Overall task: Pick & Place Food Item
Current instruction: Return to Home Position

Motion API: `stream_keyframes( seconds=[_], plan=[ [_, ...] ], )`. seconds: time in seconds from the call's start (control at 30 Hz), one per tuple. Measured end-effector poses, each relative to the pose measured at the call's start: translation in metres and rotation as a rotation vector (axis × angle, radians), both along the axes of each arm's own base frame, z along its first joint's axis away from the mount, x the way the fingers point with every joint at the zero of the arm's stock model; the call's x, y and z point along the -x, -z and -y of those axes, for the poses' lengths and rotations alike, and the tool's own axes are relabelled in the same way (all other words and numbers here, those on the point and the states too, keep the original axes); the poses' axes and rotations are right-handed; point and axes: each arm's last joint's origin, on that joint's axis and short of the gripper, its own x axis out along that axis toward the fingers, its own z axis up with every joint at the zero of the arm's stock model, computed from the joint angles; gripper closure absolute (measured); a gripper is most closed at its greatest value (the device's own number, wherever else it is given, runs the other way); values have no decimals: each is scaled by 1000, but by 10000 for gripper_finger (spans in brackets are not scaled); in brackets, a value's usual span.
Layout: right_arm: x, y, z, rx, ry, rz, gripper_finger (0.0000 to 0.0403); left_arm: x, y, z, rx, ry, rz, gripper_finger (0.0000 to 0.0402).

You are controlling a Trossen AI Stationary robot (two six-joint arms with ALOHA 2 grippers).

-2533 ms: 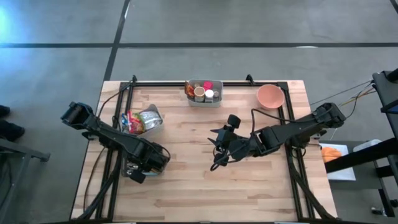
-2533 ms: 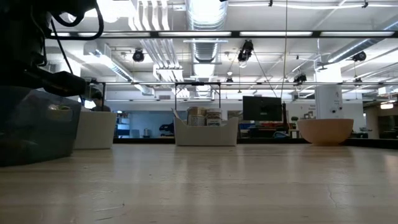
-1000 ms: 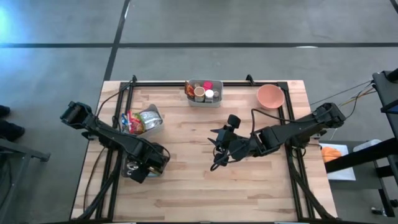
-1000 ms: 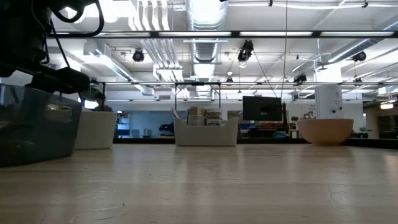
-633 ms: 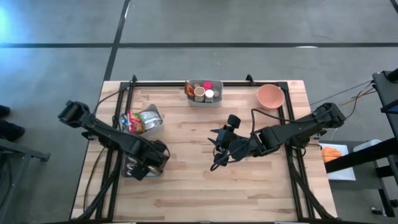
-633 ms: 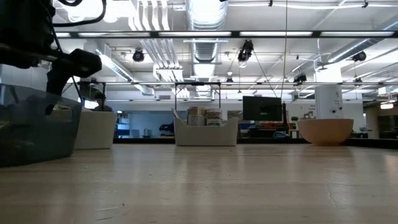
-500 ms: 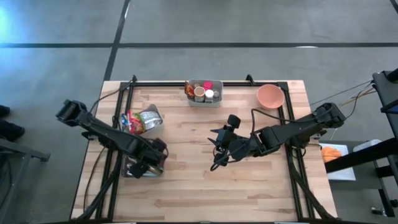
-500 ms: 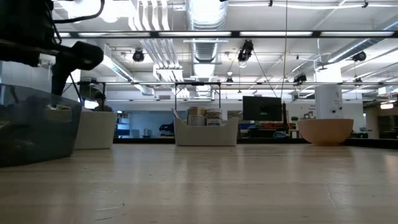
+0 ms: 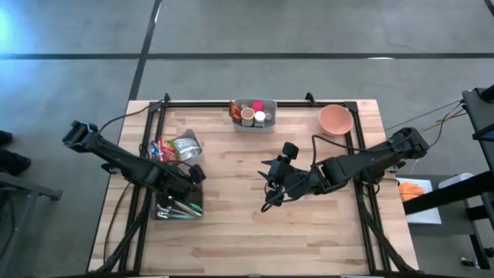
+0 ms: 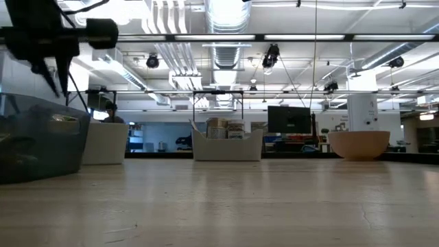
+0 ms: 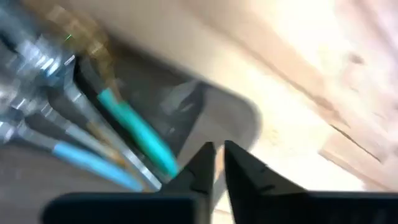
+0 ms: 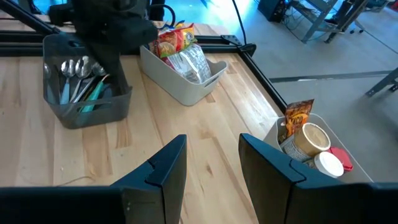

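The food items are snack packets (image 9: 171, 147) in a white bin (image 12: 186, 87) at the table's left, plus cups and a packet in a second bin (image 9: 252, 114) at the far edge. My left gripper (image 9: 193, 175) hangs shut, fingers pointing down, above the far right corner of a dark bin of cutlery (image 9: 176, 205); in the left wrist view the left gripper (image 11: 217, 155) has nothing between its fingertips. My right gripper (image 9: 270, 185) hovers open over the table's middle, nothing between its fingers (image 12: 168, 165).
A pink bowl (image 9: 336, 118) stands at the far right corner. A black frame rail (image 9: 255, 103) runs along the table's far edge and down both sides. Bare wood lies between the two arms and along the near edge.
My left gripper has risen out of the cutlery bin and moved toward the table's far edge, rolling as it went. The bin's cutlery, hidden under the gripper a second ago, now shows in the high view.
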Motion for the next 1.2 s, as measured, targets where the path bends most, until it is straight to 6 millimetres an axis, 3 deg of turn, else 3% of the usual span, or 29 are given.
stream_keyframes(
  seconds=[0.1,0.5,0.97,1.2],
  plan=[
    [0,0,0,0,0,0,261,3,-7,-4,-91,97,45,393],
    [0,0,0,0,0,0,261,4,-29,-14,-614,608,120,400],
    [0,0,0,0,0,0,261,-16,-42,-8,-1142,1419,-60,401],
    [0,0,0,0,0,0,261,-24,-51,-4,-1297,1539,-52,401]
  ],
)
